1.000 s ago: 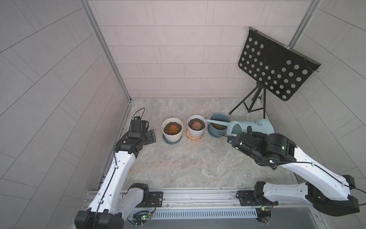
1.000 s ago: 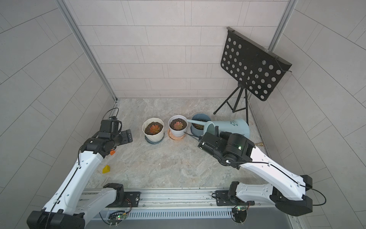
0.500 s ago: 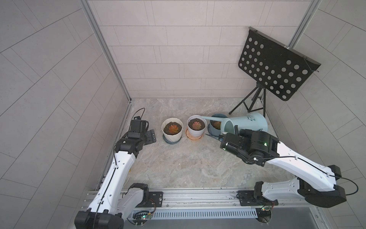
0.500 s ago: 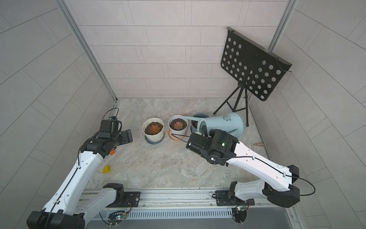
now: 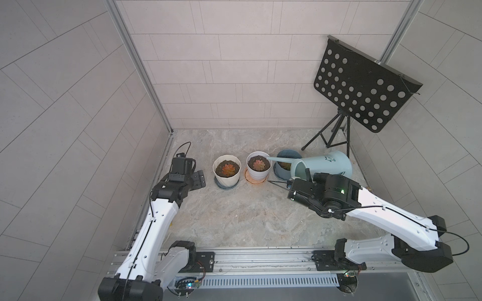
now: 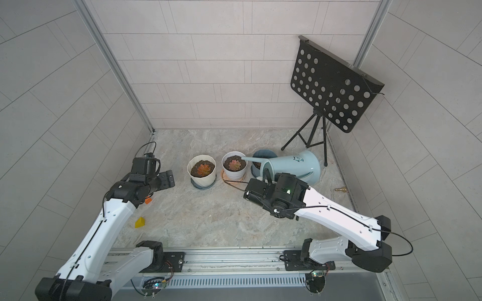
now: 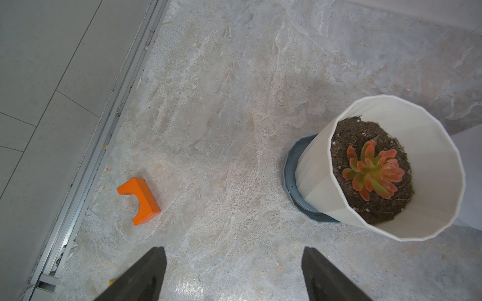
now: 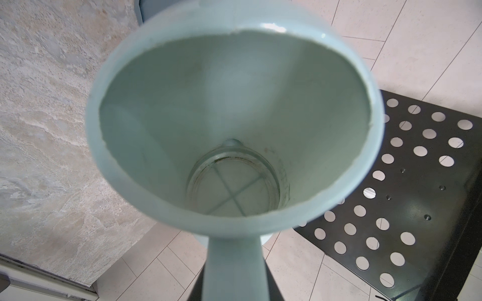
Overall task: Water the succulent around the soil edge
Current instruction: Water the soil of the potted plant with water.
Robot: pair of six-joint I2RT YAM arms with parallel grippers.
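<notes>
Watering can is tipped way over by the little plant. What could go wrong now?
1. The watering can lies almost flat, so water might gush onto the succulent instead of the soil edge.
2. Its spout tip sits right at the rim of the middle white pot; a small drift could spill water onto the table.
3. The right end effector grips only the thin handle, so the can might swing.
</notes>
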